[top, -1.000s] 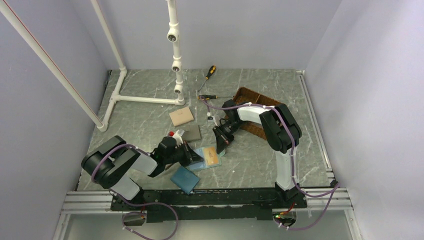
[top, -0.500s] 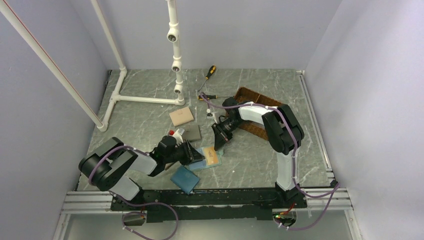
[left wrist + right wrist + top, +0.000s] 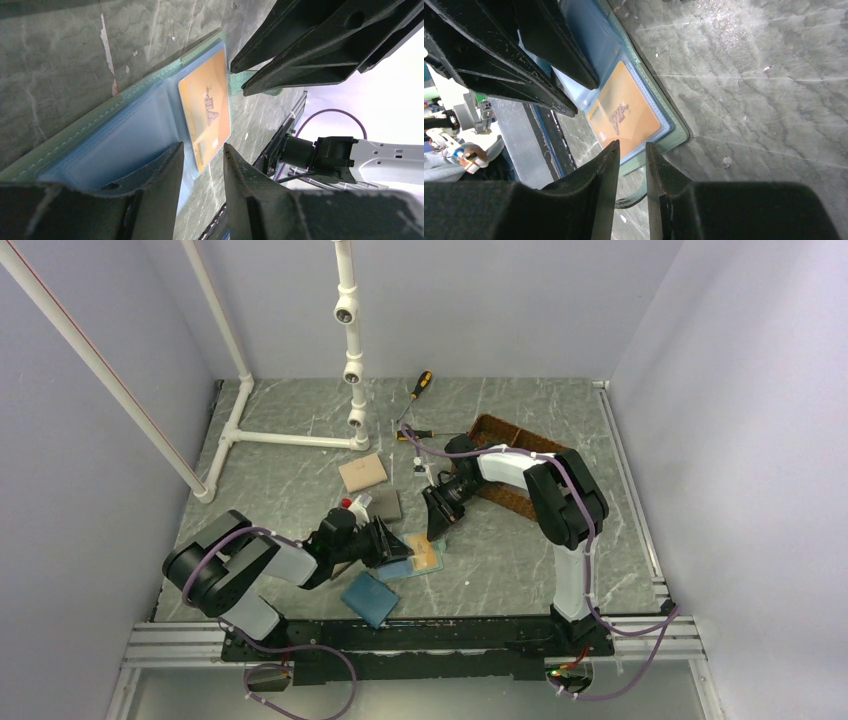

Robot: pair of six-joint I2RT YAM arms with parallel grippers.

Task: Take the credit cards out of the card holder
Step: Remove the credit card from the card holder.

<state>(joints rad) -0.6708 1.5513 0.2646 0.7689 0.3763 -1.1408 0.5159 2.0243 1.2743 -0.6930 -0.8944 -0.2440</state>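
Hovering low over card holder [image 3: 125, 135] | left gripper [image 3: 203, 146] slightly parted, empty | right gripper [image 3: 632, 145] slightly parted, empty

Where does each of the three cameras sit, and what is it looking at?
Top external: high behind the bases, looking down at the table; both arms show.
Left wrist: on the left arm, facing the open card holder past the left gripper.
Right wrist: right arm, same target, past the right gripper.
All share the orange card.
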